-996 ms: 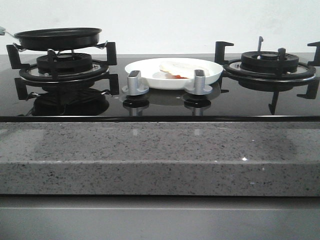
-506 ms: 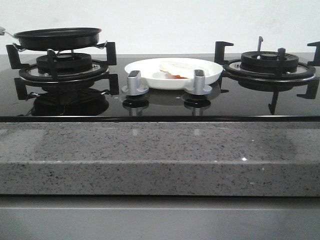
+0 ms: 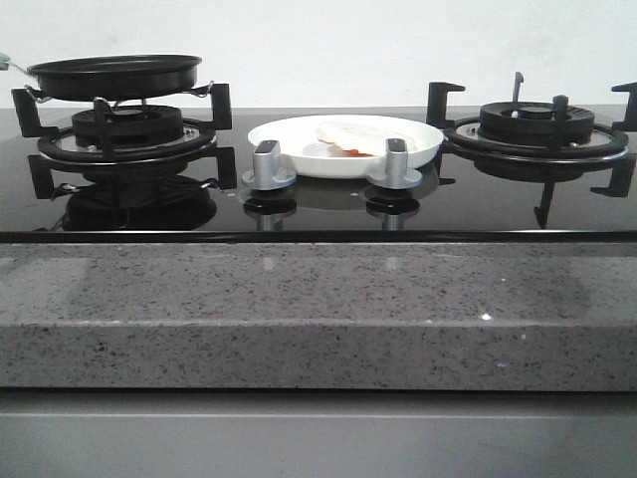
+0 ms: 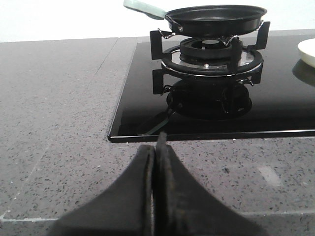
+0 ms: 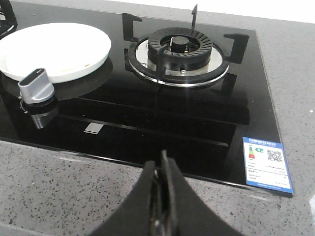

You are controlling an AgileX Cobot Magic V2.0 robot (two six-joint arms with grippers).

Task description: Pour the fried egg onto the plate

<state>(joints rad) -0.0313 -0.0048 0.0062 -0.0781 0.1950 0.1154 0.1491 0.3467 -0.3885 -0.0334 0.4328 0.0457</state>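
The egg (image 3: 350,137) is sitting on the plate (image 3: 299,131), which rests on the black glass stovetop (image 3: 318,214) between the two burners. The pan (image 3: 114,75) sits on the left burner (image 3: 129,134). Both the left gripper (image 4: 155,152) and right gripper (image 5: 161,172) are closed with nothing in them, over the near counter (image 3: 318,309).

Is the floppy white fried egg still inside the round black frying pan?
No, the floppy white fried egg with its orange-red patch lies on the round glossy white plate, apart from the round black frying pan.
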